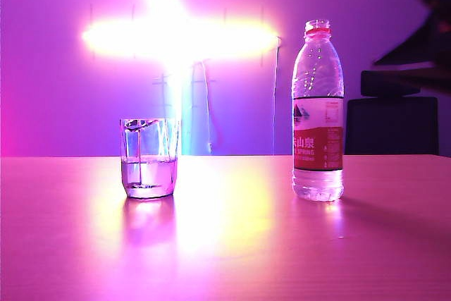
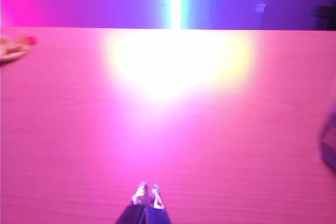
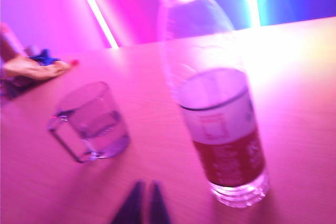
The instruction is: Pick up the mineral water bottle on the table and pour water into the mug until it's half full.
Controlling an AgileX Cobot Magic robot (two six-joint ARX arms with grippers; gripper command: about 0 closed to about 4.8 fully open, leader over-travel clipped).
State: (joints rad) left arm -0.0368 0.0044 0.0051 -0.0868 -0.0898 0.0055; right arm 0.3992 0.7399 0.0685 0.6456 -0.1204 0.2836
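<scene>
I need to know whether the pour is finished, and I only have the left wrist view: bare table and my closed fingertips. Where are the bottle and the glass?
Observer: The mineral water bottle stands upright on the table, released, right of the mug in the exterior view.
Operator: Any water in the mug?
Observer: Yes, roughly half full, and it sits upright, apart from the bottle.
Operator: Where is the right gripper?
Observer: The right gripper is off the bottle, its fingertips close together and holding nothing; its wrist view looks down on both items. Your left gripper is shut over bare table.
</scene>
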